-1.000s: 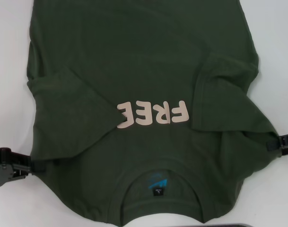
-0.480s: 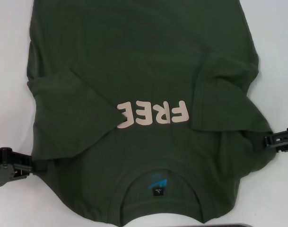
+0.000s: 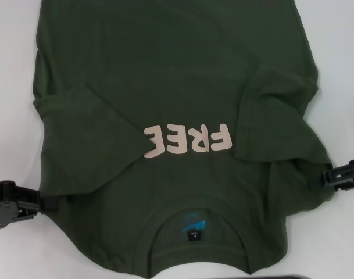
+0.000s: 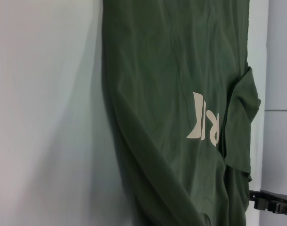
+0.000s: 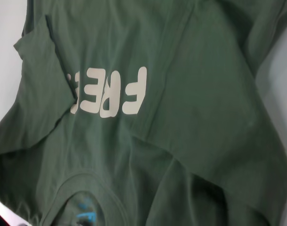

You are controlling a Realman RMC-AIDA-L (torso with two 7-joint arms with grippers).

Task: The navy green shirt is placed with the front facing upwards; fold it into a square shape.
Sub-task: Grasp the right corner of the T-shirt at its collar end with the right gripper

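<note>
Two sleeves folded inward on navy green shirt (image 3: 177, 87), white table (image 3: 8, 87)

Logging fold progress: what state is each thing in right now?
Shirt: front up, flat on the table, both sleeves folded inward.
Left end effector: at the shirt's left edge near the shoulder.
Right end effector: at the shirt's right edge.

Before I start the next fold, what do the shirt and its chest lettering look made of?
The navy green shirt looks like soft matte knit cotton: it creases and drapes limply. The "FREE" lettering looks like a flat, smooth, pale pink print, probably a transfer; its exact kind stays unclear.
</note>
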